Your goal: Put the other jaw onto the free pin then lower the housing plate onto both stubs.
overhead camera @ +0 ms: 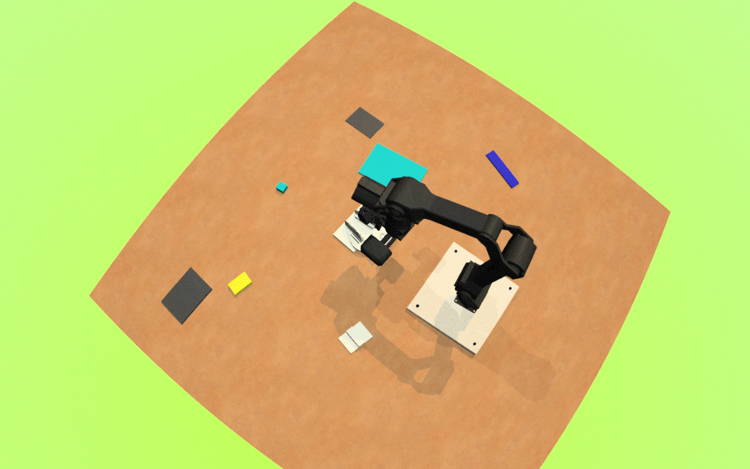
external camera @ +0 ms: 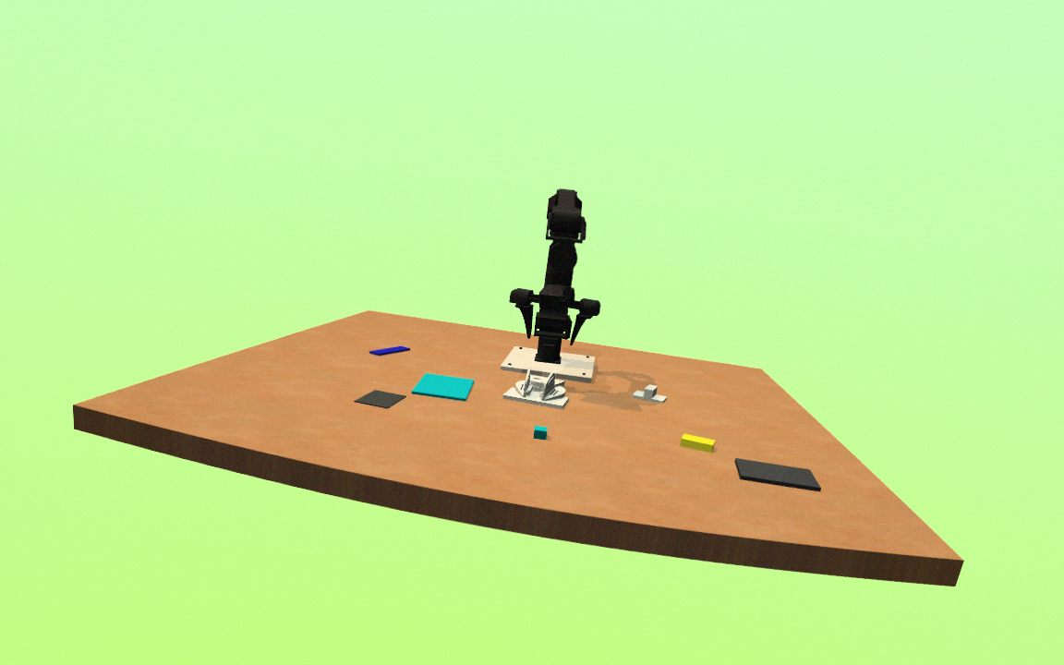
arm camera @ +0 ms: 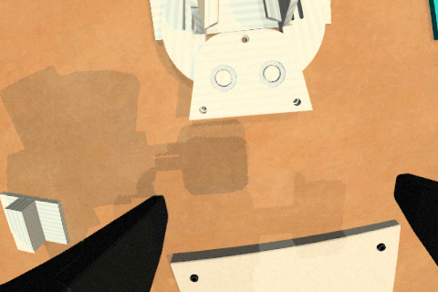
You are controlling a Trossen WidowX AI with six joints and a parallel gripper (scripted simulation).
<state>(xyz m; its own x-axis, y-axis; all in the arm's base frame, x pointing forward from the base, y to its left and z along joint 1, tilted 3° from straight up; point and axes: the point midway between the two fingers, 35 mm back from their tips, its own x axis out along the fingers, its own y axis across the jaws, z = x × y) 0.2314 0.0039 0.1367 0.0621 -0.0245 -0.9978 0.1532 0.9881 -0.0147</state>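
Note:
The housing plate lies over both stubs in the wrist view, with the left stub and right stub showing through its two ringed holes. It looks level. The rounded ends of the left jaw and right jaw reach under it from both sides; the gear teeth and pins are hidden. The upright jaw parts stand apart above the white base. My gripper is wide open and empty, raised above the assembly and on its robot-base side, touching nothing.
A cyan slab lies beside the assembly. A small white stepped piece lies on the other side. The robot's mounting plate is behind. A cyan cube, yellow block, blue bar and two dark slabs lie farther out.

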